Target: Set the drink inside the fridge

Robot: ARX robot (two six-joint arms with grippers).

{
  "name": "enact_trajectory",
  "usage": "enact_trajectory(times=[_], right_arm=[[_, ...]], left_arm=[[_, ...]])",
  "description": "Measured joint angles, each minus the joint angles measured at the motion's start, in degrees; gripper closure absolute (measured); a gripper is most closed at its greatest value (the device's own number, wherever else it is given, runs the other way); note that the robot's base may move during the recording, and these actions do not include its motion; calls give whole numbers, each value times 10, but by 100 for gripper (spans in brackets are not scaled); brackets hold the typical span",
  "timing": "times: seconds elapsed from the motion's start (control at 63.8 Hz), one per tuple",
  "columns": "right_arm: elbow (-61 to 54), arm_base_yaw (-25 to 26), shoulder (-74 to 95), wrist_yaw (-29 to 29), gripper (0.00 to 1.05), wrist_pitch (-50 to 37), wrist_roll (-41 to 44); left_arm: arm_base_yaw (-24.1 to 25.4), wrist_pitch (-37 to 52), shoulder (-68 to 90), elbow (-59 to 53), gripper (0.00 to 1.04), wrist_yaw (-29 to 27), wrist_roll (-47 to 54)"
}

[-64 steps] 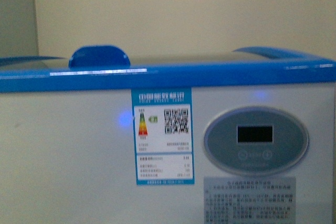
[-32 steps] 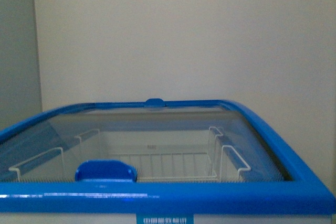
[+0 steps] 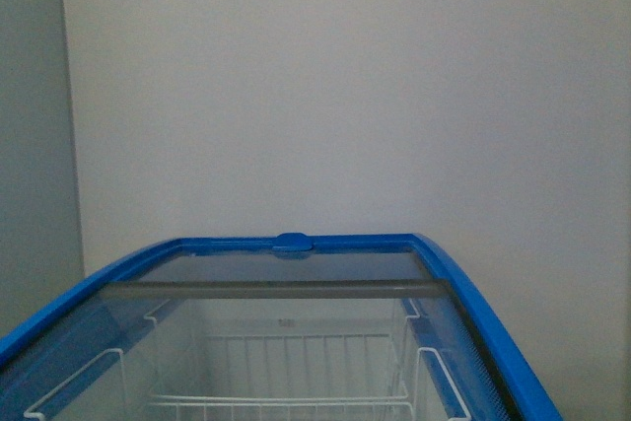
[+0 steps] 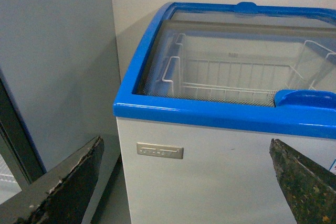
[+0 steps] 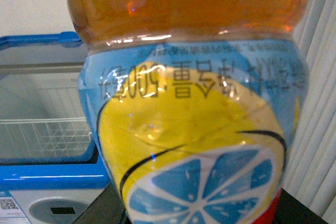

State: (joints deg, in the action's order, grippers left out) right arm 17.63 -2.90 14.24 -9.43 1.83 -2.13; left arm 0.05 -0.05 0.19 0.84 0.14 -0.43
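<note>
step in hand: approach. the drink is carried to the fridge, not yet put in. the drink (image 5: 194, 129) is held up in the right pincer (image 5: 199, 211), so close to the wrist camera that the view is filled by it. only dark bits of the fingers are seen at its base, so the pincer is judged closed on the bottle rather than seen closed. the fridge (image 4: 210, 115) is seen behind the drink and straight ahead in the front view.

the left pincer (image 4: 185, 153) is spread wide and nothing is held or touched. it is positioned in front of the fridge's near left corner, apart from it.

the glass lid (image 4: 231, 51) looks closed over the wire basket (image 4: 226, 80), with its blue handle (image 4: 304, 98) at the near rim. this is not certain through the glass.

next move, as judged: the handle is to be caught by the free left pincer and the lid pushed toward the far side. the drink is then to be lowered into the basket.
</note>
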Motion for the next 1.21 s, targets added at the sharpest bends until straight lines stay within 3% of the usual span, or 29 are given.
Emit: enact_trajectory(times=[0.094,0.298,0.502,0.659,0.784,0.925,1.207], right_arm=[[0,0,0,0,68,0,0],[0,0,0,0,68,0,0],[0,0,0,0,68,0,0],[0,0,0,0,68,0,0],[0,0,0,0,68,0,0],[0,0,0,0,68,0,0],[0,0,0,0,68,0,0]], left_arm=[[13,-20,46,15,8,56,-67],[73,160,252,52,8,124,-110],[96,375,485,122,8,185,-16],[69,510,678,193,8,291,158],[50,456,759,257,8,382,336],[33,367,783,308,8,451,466],[-6,259,857,382,8,472,620]])
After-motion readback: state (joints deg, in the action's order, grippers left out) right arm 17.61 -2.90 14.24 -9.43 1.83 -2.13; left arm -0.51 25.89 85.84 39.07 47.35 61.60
